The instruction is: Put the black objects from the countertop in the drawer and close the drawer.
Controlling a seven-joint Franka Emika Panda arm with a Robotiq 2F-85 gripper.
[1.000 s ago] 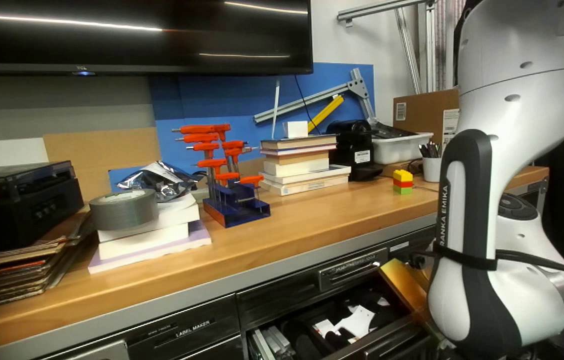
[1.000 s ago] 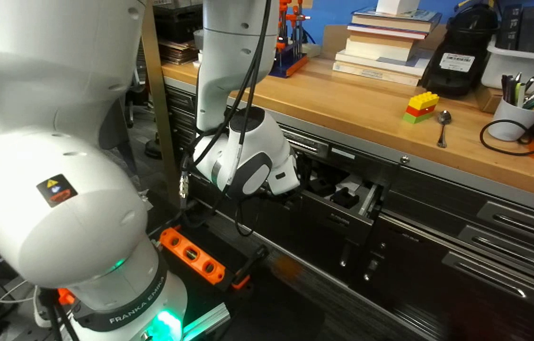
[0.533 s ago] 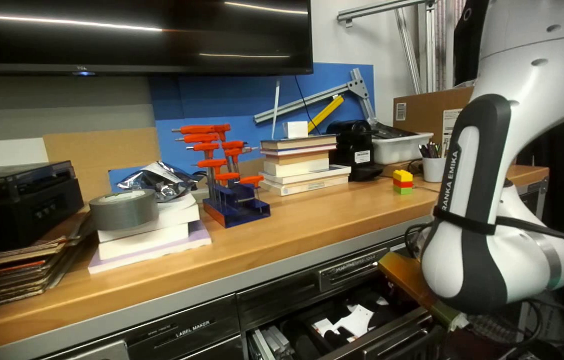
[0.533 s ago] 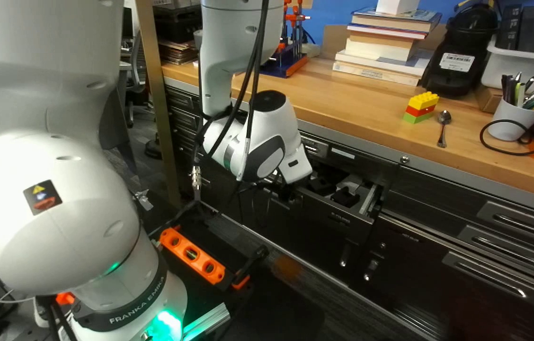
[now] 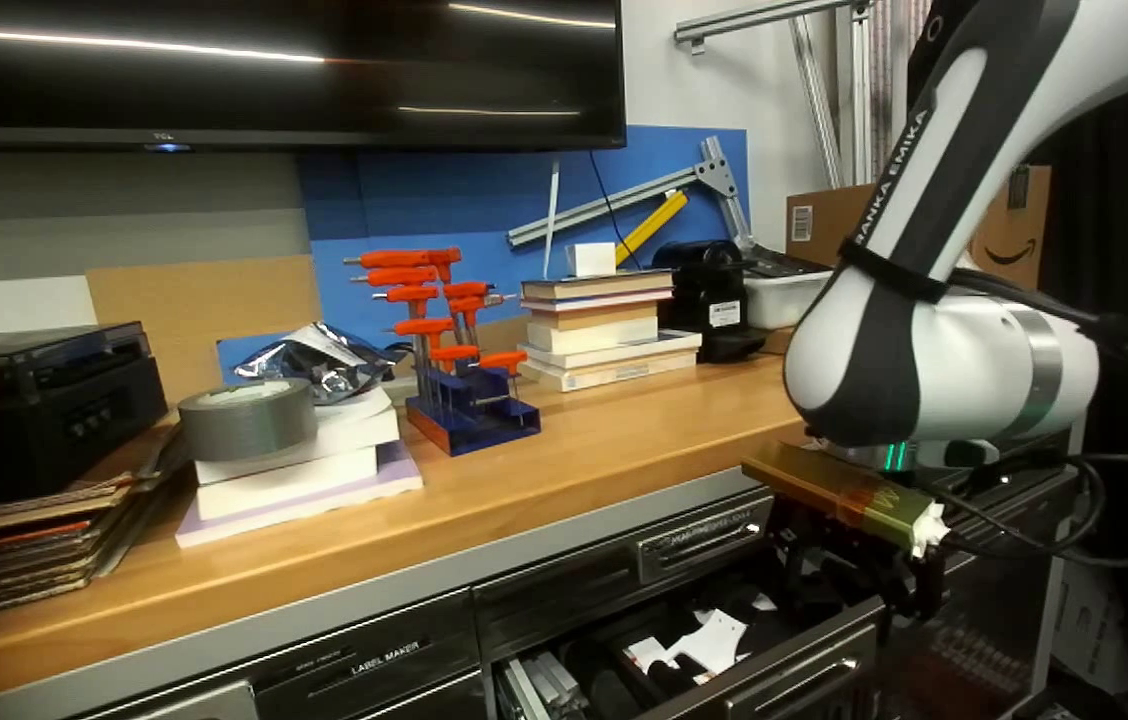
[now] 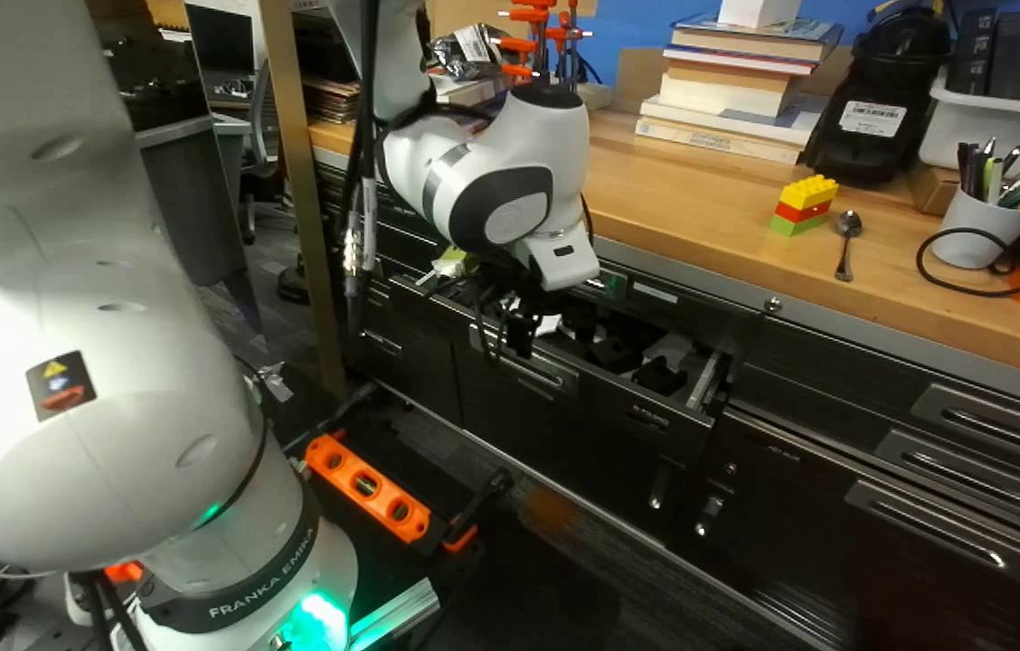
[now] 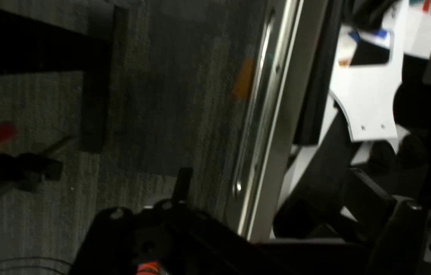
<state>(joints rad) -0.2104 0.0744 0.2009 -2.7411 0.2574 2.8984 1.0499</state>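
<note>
The dark grey drawer (image 6: 646, 425) stands pulled out below the wooden countertop (image 5: 614, 440). Two black objects (image 6: 657, 375), low and blocky, lie inside it near its end. In an exterior view my gripper (image 5: 862, 590) points down at the drawer's front edge. The wrist view shows the gripper (image 7: 297, 194) spread wide, one finger (image 7: 183, 183) out over the floor and the other over the drawer's inside. Between them run the drawer's front rim (image 7: 292, 114) and dark contents; nothing is gripped. A white cut-out plate (image 7: 372, 91) also lies in the drawer.
On the countertop stand a toy brick stack (image 6: 804, 206), a spoon (image 6: 847, 244), a pen cup (image 6: 985, 226), a black boxy device (image 6: 867, 99), books (image 5: 604, 340) and an orange-handled hex key set (image 5: 474, 400). Another drawer handle (image 5: 709, 540) sits just above the open drawer.
My arm has risen from low in front of the drawer, and the hand has turned downward over the drawer's front edge. The gripper has stayed open. The drawer and its contents look unmoved.
</note>
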